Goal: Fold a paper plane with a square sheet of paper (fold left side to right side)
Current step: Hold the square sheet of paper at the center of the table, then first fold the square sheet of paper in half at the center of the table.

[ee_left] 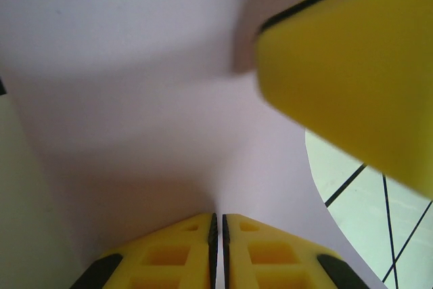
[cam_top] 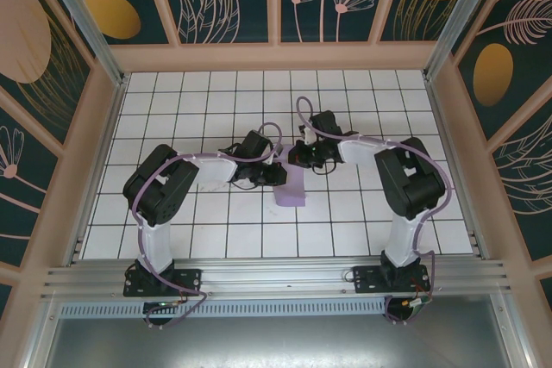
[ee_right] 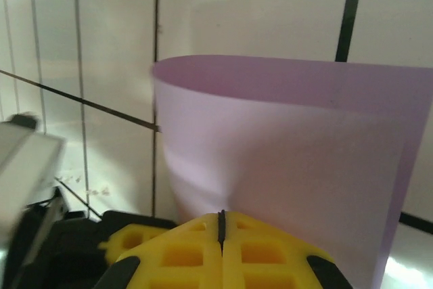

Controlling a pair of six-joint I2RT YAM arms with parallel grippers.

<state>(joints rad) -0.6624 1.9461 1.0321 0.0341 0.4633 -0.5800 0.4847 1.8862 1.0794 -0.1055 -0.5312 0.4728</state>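
where left claw (ee_left: 218,228) meets right claw (ee_right: 221,225), sheet (ee_right: 284,153) pinched between

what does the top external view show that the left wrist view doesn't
Top external: the left gripper and right gripper close together over the white grid table. Left wrist: up close, its yellow fingers slightly open by the lavender paper, plus a blurred yellow finger upper right. Both: that paper and the table's black-lined tiles.

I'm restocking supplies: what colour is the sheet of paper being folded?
Plain lavender-purple, unmarked; the sheet of paper shows best in the right wrist view.
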